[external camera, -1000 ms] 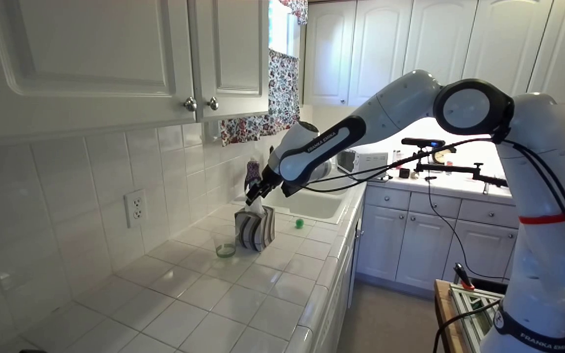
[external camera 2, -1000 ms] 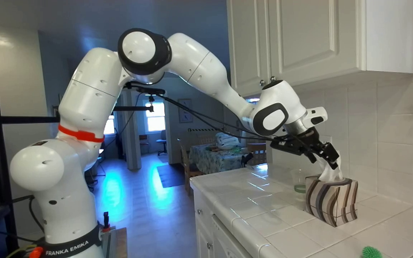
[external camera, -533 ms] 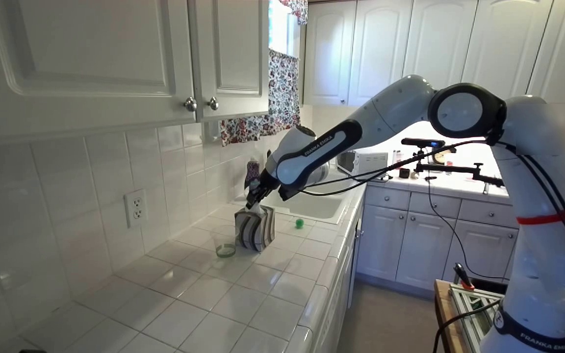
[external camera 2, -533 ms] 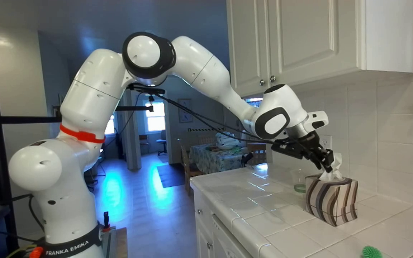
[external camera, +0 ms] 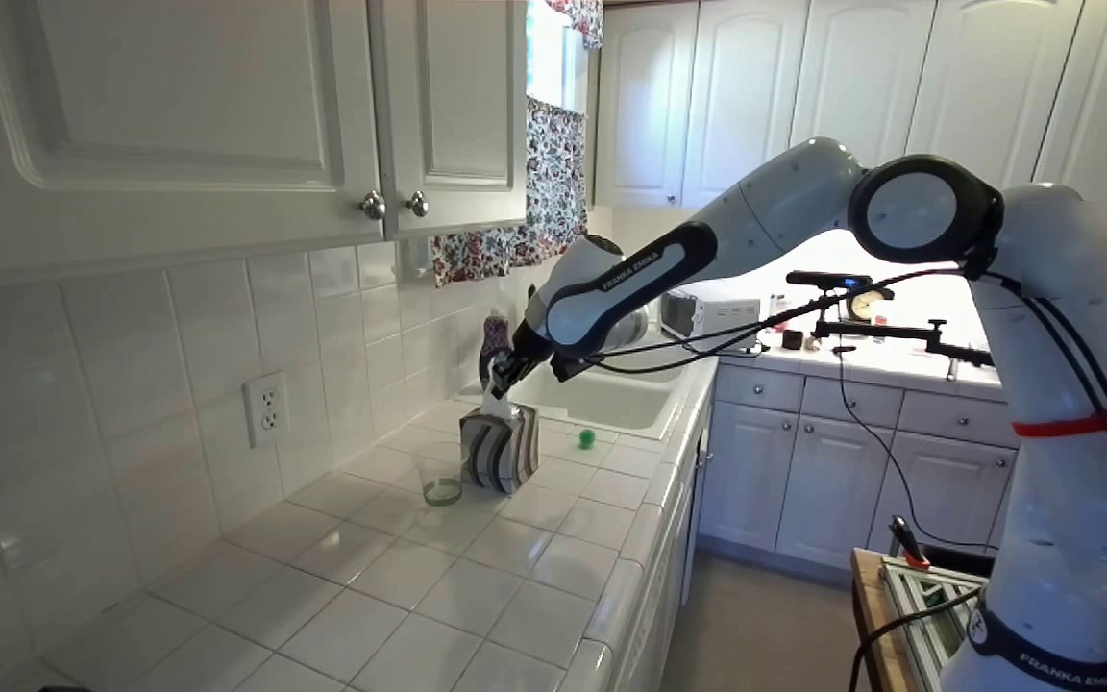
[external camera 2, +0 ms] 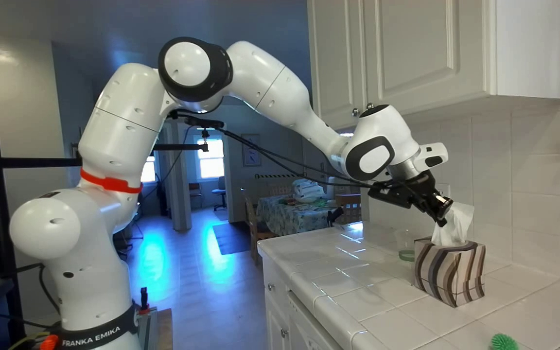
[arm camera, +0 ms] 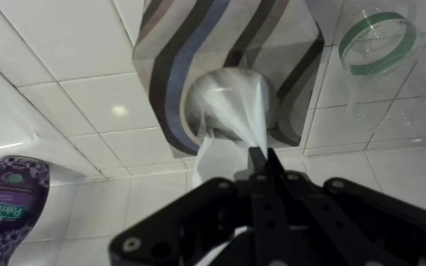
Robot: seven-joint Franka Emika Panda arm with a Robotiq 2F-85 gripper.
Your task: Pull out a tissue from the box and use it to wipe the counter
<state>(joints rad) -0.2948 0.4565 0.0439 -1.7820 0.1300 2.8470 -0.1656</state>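
Observation:
A white tissue (arm camera: 222,99) rises out of the oval opening of the striped box (external camera 2: 447,277), its lower part still inside. In the wrist view it narrows to a point between the fingertips of my gripper (arm camera: 261,153), which is shut on it. One loose flap of tissue hangs beside the fingers toward the wall. My gripper (external camera 2: 444,216) is just above the box in both exterior views, tilted downward. The box (external camera: 500,457) stands upright on the white tiled counter (external camera: 457,586).
A clear cup with a green band (arm camera: 377,44) stands close beside the box. A purple soap bottle (arm camera: 11,203) is by the sink (external camera: 611,399). A green spiky ball (external camera 2: 503,342) lies on the counter. The tiled wall (external camera 2: 491,189) is behind the box, and cabinets (external camera 2: 435,53) hang above.
The gripper dipped toward the box, shut on the tissue, then rose again. The tissue now stands taller above the box, drawn upward. The box has stayed in place.

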